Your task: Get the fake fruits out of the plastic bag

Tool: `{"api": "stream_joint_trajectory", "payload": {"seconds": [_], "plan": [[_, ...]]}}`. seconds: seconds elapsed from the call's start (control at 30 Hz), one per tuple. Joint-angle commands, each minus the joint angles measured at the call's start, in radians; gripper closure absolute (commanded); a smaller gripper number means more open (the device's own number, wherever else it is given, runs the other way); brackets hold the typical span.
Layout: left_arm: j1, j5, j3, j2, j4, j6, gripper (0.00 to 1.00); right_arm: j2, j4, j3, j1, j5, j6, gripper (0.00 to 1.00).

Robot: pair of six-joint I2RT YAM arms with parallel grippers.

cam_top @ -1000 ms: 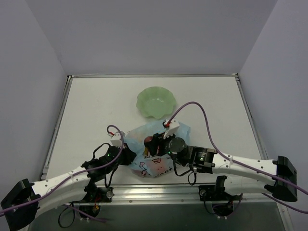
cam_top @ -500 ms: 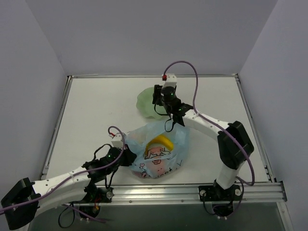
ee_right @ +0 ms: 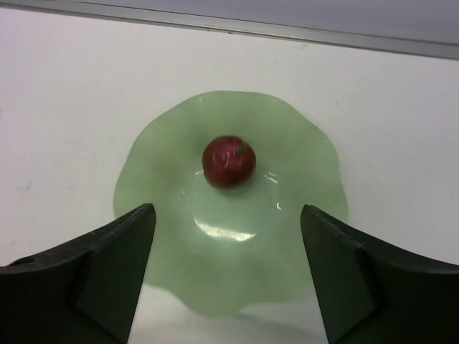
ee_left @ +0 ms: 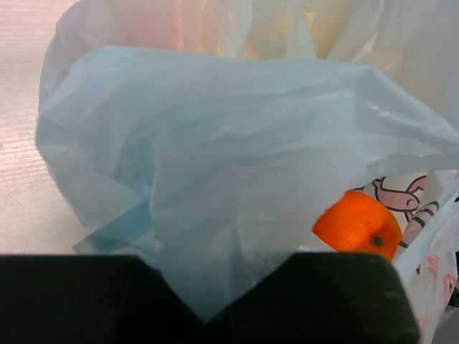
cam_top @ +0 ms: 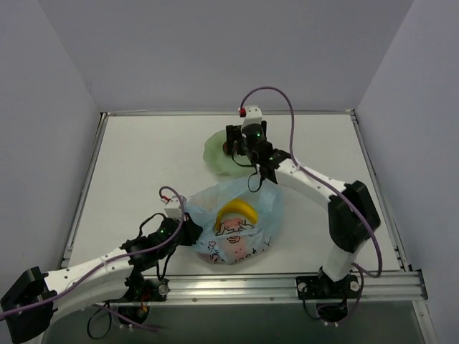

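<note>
in the last second the right claw (ee_right: 226,236) had swung from the crinkly, translucent plastic bag (cam_top: 240,222) to the bowl (ee_right: 301,150). the left claw (ee_left: 208,315) pinched the bag's thin film, with the glossy orange (ee_left: 357,223) and banana (cam_top: 239,212) inside. the right claw hung wide and empty over the small red fruit (ee_right: 228,160) in the scalloped bowl. one fruit looked delivered; next, another reach into the bag.

plastic bag (ee_left: 237,143) folds screening orange (ee_left: 356,223), bowl (ee_right: 301,236) unobstructed from above

Pale blue bag (ee_left: 237,158) with pink cartoon print, yellow banana (cam_top: 239,211), orange (ee_left: 356,223), dark red fruit (ee_right: 228,160), pale green bowl (ee_right: 301,236)
</note>
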Motion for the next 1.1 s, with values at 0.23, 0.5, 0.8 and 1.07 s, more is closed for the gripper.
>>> {"api": "stream_joint_trajectory", "payload": {"seconds": [0.23,0.5,0.8,1.07], "plan": [[-0.007,-0.069,0.096,-0.049,-0.069,-0.008,0.98,-0.676,-0.108,-0.469,0.297,-0.302,0.035,0.77],[-0.006,-0.085,0.141,-0.036,-0.083,-0.007,0.98,-0.691,-0.145,-0.635,0.357,-0.251,0.104,0.79],[-0.006,-0.085,0.143,-0.009,-0.086,-0.008,0.98,-0.467,-0.094,-0.510,0.333,0.003,-0.024,0.33],[-0.001,-0.094,0.146,-0.034,-0.120,-0.008,0.98,-0.290,-0.062,-0.488,0.227,-0.094,-0.081,0.31]]}}
